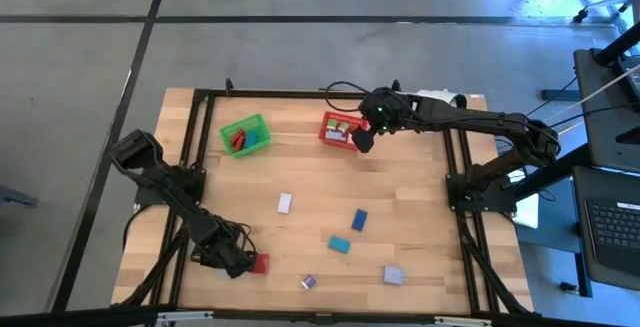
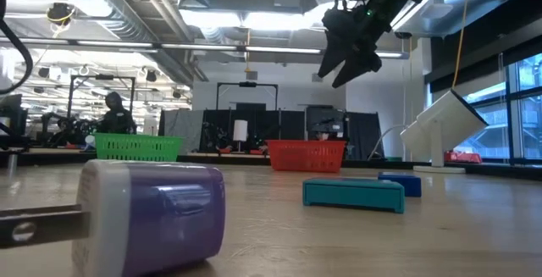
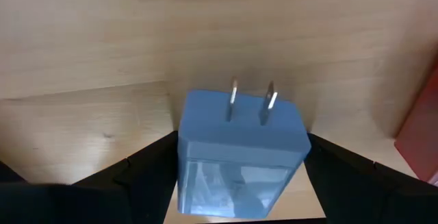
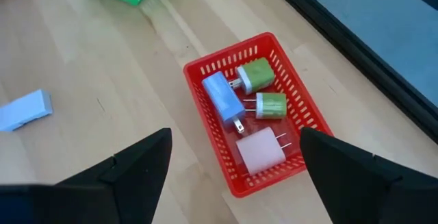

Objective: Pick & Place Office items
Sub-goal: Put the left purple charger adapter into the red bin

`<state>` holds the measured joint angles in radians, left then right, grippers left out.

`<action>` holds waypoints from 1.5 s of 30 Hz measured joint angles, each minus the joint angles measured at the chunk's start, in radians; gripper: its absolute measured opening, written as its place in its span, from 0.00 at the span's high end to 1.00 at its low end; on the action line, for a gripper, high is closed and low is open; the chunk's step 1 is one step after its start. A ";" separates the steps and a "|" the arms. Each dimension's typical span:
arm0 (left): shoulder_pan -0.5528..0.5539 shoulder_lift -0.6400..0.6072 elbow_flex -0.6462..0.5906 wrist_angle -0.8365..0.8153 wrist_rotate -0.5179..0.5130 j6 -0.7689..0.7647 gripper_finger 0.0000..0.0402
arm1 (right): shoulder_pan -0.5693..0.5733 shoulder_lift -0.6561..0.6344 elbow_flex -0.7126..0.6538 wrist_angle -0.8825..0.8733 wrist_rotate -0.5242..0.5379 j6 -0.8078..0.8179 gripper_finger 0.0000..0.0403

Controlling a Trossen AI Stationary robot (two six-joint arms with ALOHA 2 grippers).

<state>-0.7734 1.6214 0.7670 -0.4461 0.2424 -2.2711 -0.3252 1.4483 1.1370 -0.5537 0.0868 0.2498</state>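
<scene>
The red mesh basket [image 4: 274, 107] stands on the wooden table [image 4: 102, 80]. Inside it lie two green plugs [image 4: 256, 75], one blue plug [image 4: 222, 97] and one pink plug [image 4: 260, 150]. The right pincer [image 4: 236, 176] hangs open above the basket.

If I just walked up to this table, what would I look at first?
Probably the red mesh basket at the table's far edge: it holds two green plug chargers, a blue one and a pink one, with the right gripper open above it. Near the front edge, the left gripper is closing on a blue plug charger, prongs pointing away, beside a small red block.
</scene>
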 joint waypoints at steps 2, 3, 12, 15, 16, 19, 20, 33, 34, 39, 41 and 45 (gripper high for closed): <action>0.003 -0.001 0.000 0.001 0.001 0.000 0.28 | 0.000 0.000 0.000 0.001 0.001 -0.003 0.20; 0.003 -0.004 0.000 0.001 0.000 0.001 0.30 | 0.000 0.000 0.000 0.001 0.001 -0.004 0.20; 0.002 -0.021 -0.003 -0.002 0.005 0.079 0.49 | 0.000 0.000 0.000 0.002 0.003 -0.023 0.20; 0.014 -0.022 -0.003 0.008 0.004 0.112 0.49 | 0.000 0.000 0.000 0.002 0.003 -0.023 0.20; 0.018 -0.028 -0.003 0.007 -0.005 0.124 0.49 | 0.000 0.000 0.000 0.002 0.003 -0.023 0.20; 0.034 -0.056 -0.003 0.006 -0.070 0.166 0.49 | 0.000 0.000 0.000 0.003 0.003 -0.023 0.20; 0.041 -0.072 -0.003 0.000 -0.102 0.181 0.49 | 0.000 0.000 0.000 0.003 0.003 -0.023 0.20; 0.230 -0.387 -0.003 -0.073 -0.614 0.562 0.49 | 0.000 0.000 0.000 0.008 0.003 0.001 0.20; 0.252 -0.407 -0.003 -0.073 -0.641 0.605 0.49 | 0.000 0.000 0.000 0.008 0.003 0.001 0.20; 0.381 -0.467 -0.003 -0.056 -0.708 0.806 0.49 | 0.003 0.001 0.000 0.031 0.000 0.009 0.20; 0.439 -0.473 -0.003 -0.003 -0.729 0.891 0.49 | 0.011 0.001 0.000 0.051 0.000 0.011 0.20; 0.559 -0.473 -0.003 0.183 -0.741 1.120 0.49 | 0.041 0.001 0.000 0.103 -0.016 -0.028 0.20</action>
<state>-0.2145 1.1481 0.7639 -0.2633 -0.4984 -1.1507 -0.2847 1.4490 1.1370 -0.4510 0.0707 0.2221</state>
